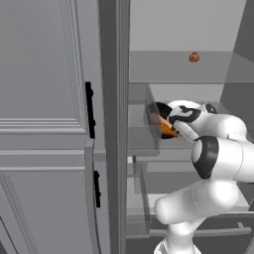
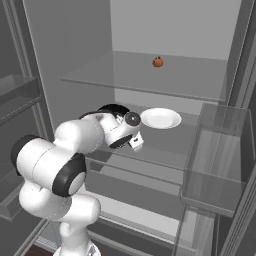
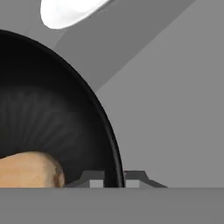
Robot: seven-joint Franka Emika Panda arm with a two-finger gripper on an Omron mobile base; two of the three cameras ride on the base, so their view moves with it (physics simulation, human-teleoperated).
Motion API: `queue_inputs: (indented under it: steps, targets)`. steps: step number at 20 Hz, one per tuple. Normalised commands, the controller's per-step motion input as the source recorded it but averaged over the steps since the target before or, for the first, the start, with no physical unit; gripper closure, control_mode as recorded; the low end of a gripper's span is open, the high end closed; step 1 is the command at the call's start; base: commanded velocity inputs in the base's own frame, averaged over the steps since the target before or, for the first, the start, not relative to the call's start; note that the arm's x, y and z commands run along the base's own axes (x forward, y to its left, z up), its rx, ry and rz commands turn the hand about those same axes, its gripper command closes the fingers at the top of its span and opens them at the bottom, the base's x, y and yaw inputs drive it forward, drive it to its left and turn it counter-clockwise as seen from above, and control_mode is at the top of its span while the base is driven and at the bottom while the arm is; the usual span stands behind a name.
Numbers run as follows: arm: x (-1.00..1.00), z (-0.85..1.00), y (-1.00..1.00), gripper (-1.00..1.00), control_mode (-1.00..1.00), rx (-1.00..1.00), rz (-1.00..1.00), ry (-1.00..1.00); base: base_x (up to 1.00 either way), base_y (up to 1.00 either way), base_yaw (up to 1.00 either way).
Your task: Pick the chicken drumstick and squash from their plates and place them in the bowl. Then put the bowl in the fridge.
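The fridge (image 1: 49, 124) stands open, and my arm reaches into it at the middle glass shelf (image 2: 165, 140). The black bowl (image 3: 48, 118) sits at the left of that shelf, also seen as the bowl (image 1: 159, 110) and the bowl (image 2: 114, 108). My gripper (image 3: 114, 179) is shut on the bowl's near rim, one fingertip inside and one outside. The tan squash (image 3: 27, 169) lies inside the bowl. The orange-brown drumstick (image 1: 168, 130) shows in the bowl beside my hand. I cannot tell whether the bowl rests on the shelf or hangs just above it.
A white plate (image 2: 161, 118) lies on the same shelf to the right of the bowl. A small orange round thing (image 2: 158, 62) sits on the upper shelf. Clear door bins (image 2: 215, 160) jut out on the right; the door with black handles (image 1: 89, 109) stands left.
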Motion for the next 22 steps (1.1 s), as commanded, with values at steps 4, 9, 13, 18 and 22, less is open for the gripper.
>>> queue_inputs:
  steps: [4,9,13,18,22]
  targets:
    - [0.28,-0.33,0.07,-1.00,-1.00,0.00,0.01,0.00,0.00,0.00,0.00]
    - [-0.07,0.03,0.01,-1.00,-1.00,0.00,0.00,-0.11,0.00,0.00,0.00]
    - [-0.23,0.30,-0.01,-1.00,-1.00,0.00,0.00,-0.19,0.00,0.00,0.00]
    - [-0.39,0.43,-0.10,-1.00,-1.00,0.00,0.00,-0.19,0.00,0.00,0.00]
    - [-0.79,0.49,-0.29,-1.00,-1.00,0.00,-0.04,-0.01,0.00,0.00,0.00]
